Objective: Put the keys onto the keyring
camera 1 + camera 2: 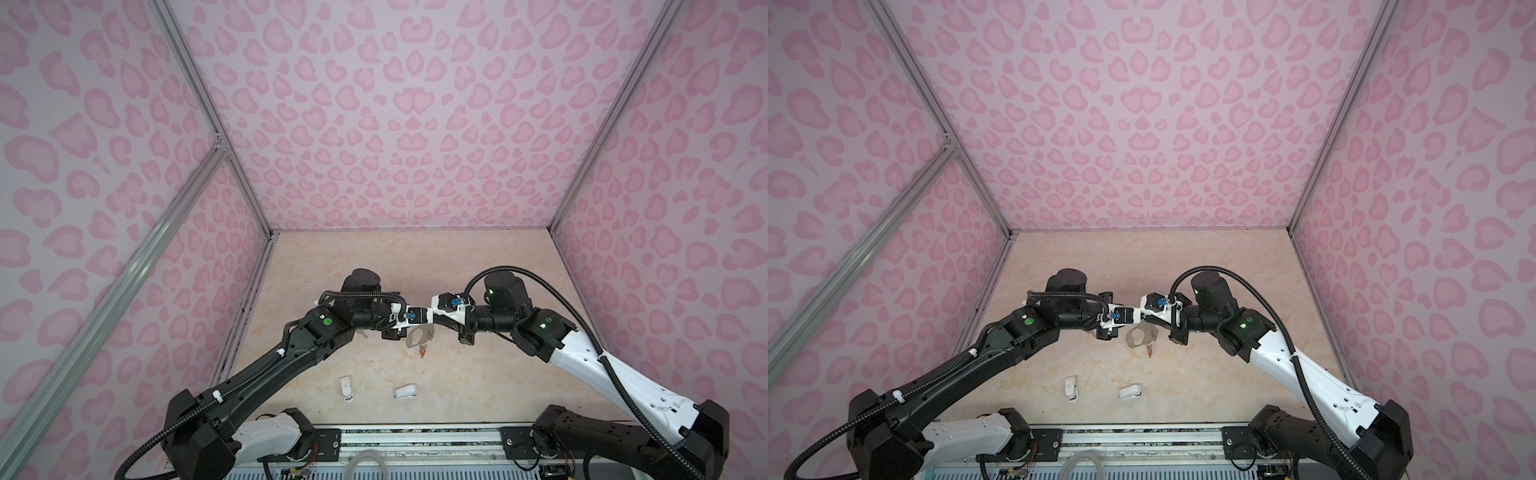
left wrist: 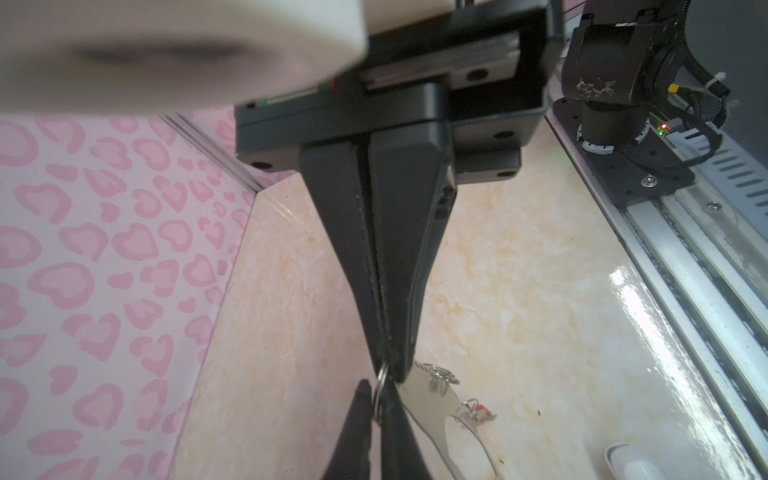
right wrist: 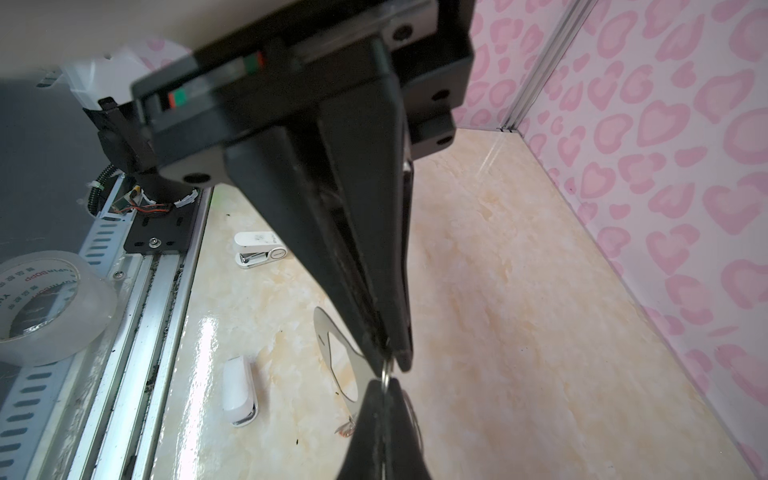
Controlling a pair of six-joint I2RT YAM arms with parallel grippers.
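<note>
Pink walls [image 1: 415, 124] printed with hearts close around a glossy beige tabletop [image 1: 374, 266] with a marble look. Above its middle the keyring [image 1: 417, 337] is held in the air. It is a thin, flat plate of polished grey metal, D-shaped, with an oval cutout, and it hangs tilted.

Small wire rings sit along its straight edge. One wire ring [image 2: 380, 388] is pinched from two sides: the left gripper [image 2: 388, 368] is closed on it and the right gripper [image 3: 395, 359] is closed on the same ring, their black tapered tips nearly meeting.

An orange-tagged key [image 2: 482, 413] shows just beside another ring at the plate's edge; I cannot tell if it hangs there or lies below. The blue-tagged key I find in no view.

In my judgement the step in hand is the work on this one ring — to spread its stiff, springy coil. The next move calls for a fine, steady pull that does not slip off the thin smooth wire, and one gripper must let go to fetch a key.

A small white stapler [image 1: 347, 388] and a second white stapler [image 1: 405, 392] lie near the front edge, well apart from the plate. A roll of clear tape [image 3: 45, 307] sits beyond that edge.
</note>
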